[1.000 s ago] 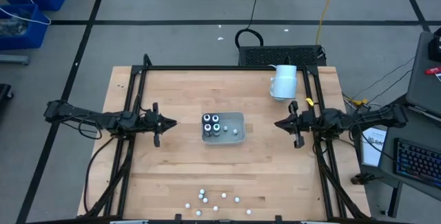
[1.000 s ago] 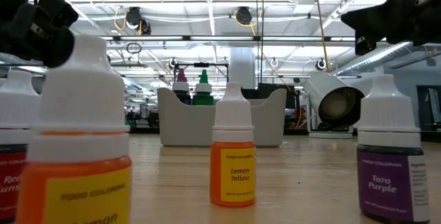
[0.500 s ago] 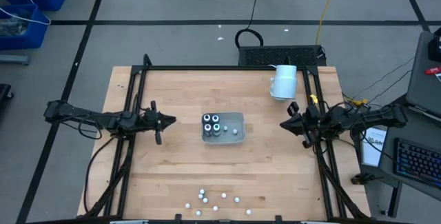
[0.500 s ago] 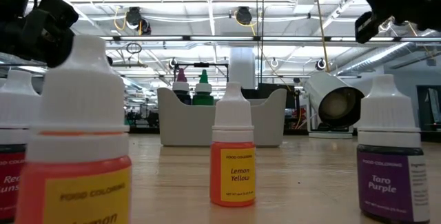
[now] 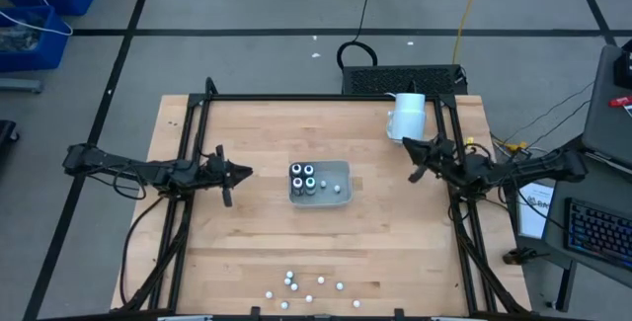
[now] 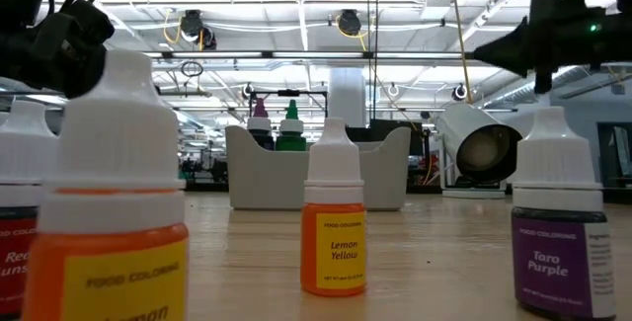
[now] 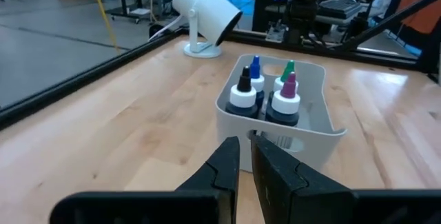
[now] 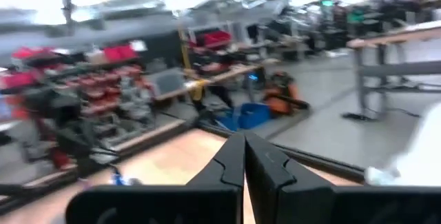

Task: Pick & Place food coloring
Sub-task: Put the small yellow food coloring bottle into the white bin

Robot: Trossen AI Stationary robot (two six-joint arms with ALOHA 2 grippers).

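We see the left gripper (image 5: 244, 173) nearly closed and empty beside the tray (image 5: 341, 170) of four food coloring bottles (image 5: 303, 179), right gripper (image 5: 412, 144) closed, empty, near the white cylinder (image 5: 406, 118)

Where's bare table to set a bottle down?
Free: wood between the left gripper and the tray, and between the tray and the right gripper. Crowded: the loose bottles at the near edge.
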